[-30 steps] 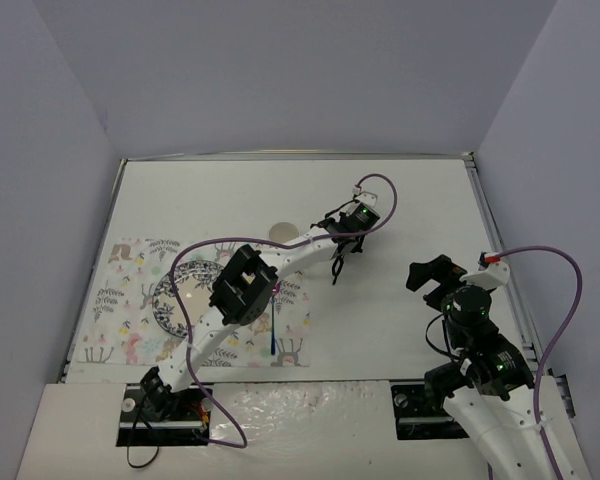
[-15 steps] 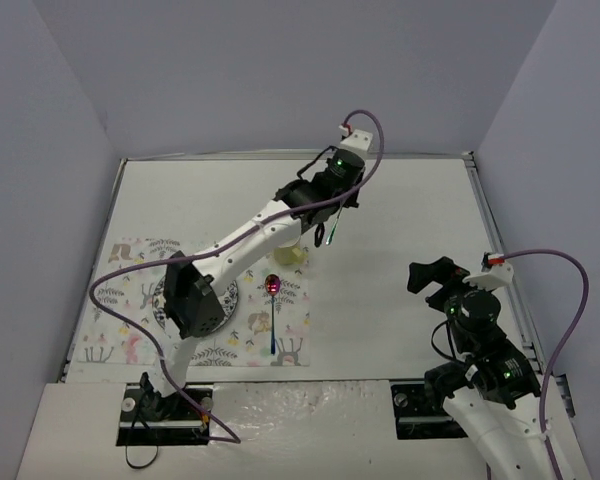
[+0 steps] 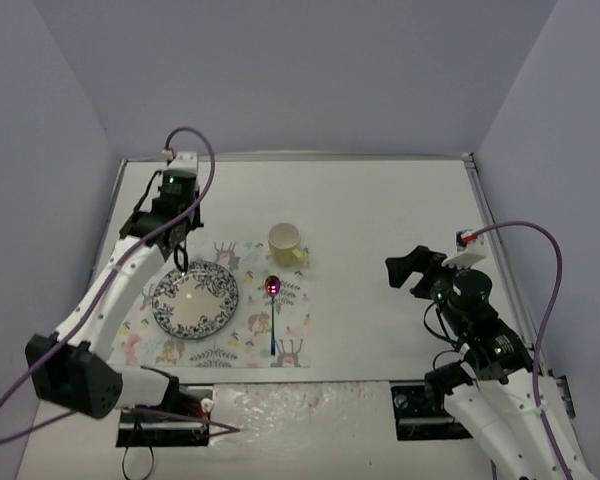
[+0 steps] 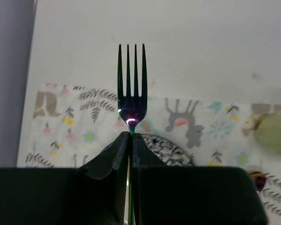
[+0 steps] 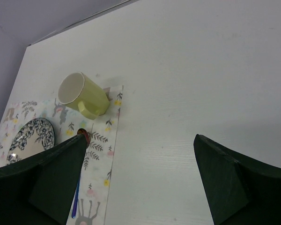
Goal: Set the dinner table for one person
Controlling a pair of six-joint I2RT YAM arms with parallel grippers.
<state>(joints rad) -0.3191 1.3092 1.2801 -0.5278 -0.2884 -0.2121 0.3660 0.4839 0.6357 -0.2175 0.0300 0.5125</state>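
Note:
My left gripper (image 3: 180, 245) is shut on a dark iridescent fork (image 3: 183, 262) and holds it above the far left part of the floral placemat (image 3: 130, 335), just beyond the blue-patterned plate (image 3: 194, 298). In the left wrist view the fork (image 4: 131, 84) sticks out past the shut fingertips (image 4: 124, 140), tines forward, over the placemat (image 4: 75, 122) and the plate (image 4: 171, 146). A spoon (image 3: 272, 312) lies on the placemat right of the plate. A yellow-green cup (image 3: 287, 243) stands at the placemat's far right corner. My right gripper (image 3: 410, 268) is open and empty over the white dinner table (image 3: 380, 210).
The right wrist view shows the cup (image 5: 82, 96), plate (image 5: 30, 138), spoon (image 5: 77, 201) and bare table (image 5: 201, 70). Grey walls close in the table on the left, far and right sides. The left arm's purple cable (image 3: 195, 135) loops above the far left corner.
My left arm has swung from the middle of the table to the far left, carrying the fork. The plate and cup are now uncovered. My right gripper has shifted slightly left.

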